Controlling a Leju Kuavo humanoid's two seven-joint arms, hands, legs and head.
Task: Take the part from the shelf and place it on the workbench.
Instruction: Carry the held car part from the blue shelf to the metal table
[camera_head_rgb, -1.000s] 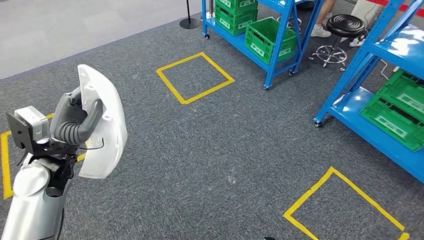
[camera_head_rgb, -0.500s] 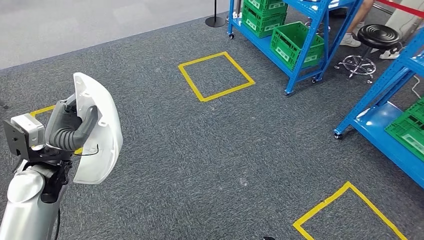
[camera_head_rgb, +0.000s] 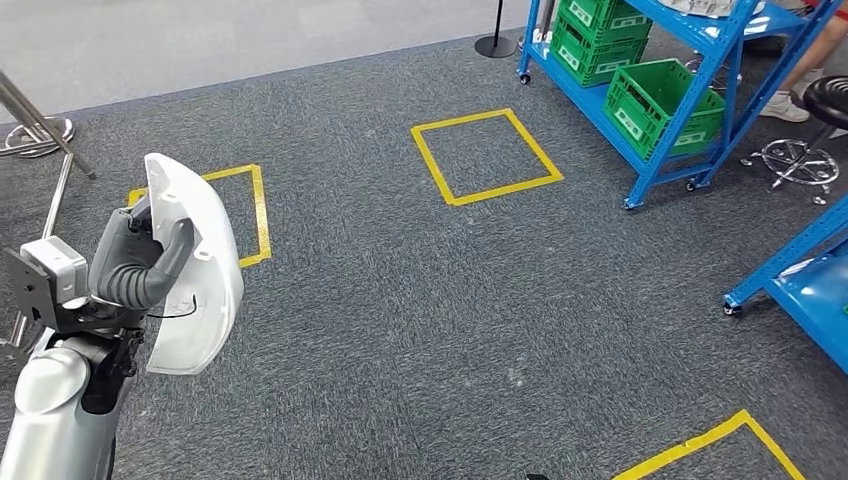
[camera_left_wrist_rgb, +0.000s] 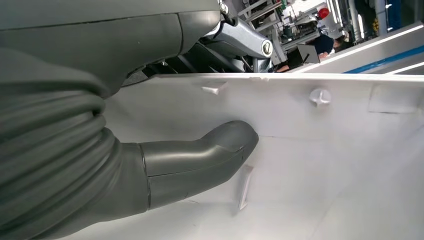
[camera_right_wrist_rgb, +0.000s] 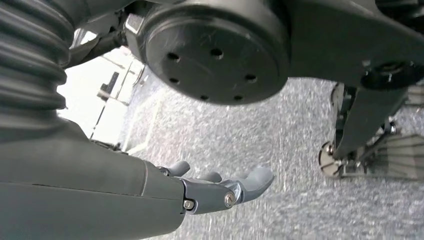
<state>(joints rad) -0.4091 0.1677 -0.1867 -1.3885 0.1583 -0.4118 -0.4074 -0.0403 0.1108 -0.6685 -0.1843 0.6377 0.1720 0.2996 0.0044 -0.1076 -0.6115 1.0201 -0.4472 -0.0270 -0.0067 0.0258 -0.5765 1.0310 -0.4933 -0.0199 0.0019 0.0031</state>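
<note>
The part is a curved white plastic shell (camera_head_rgb: 200, 270), held upright at the lower left of the head view. My left hand (camera_head_rgb: 140, 262) grips it, the thick grey thumb hooked over its inner face. The left wrist view looks into the shell's white inside (camera_left_wrist_rgb: 320, 165), with the thumb (camera_left_wrist_rgb: 200, 160) pressed flat against it. My right hand (camera_right_wrist_rgb: 220, 187) hangs above grey carpet with its fingers stretched out and nothing in them.
Blue shelving (camera_head_rgb: 690, 80) with green crates (camera_head_rgb: 660, 105) stands at the upper right, and a second blue shelf (camera_head_rgb: 810, 290) at the right edge. Yellow tape squares (camera_head_rgb: 485, 155) mark the grey carpet. A black stool (camera_head_rgb: 815, 120) and a metal stand (camera_head_rgb: 35, 130) are nearby.
The whole view has swung left: shelves and tape squares slid to the right, and a metal stand came in at the upper left. The left hand keeps hold of the white shell.
</note>
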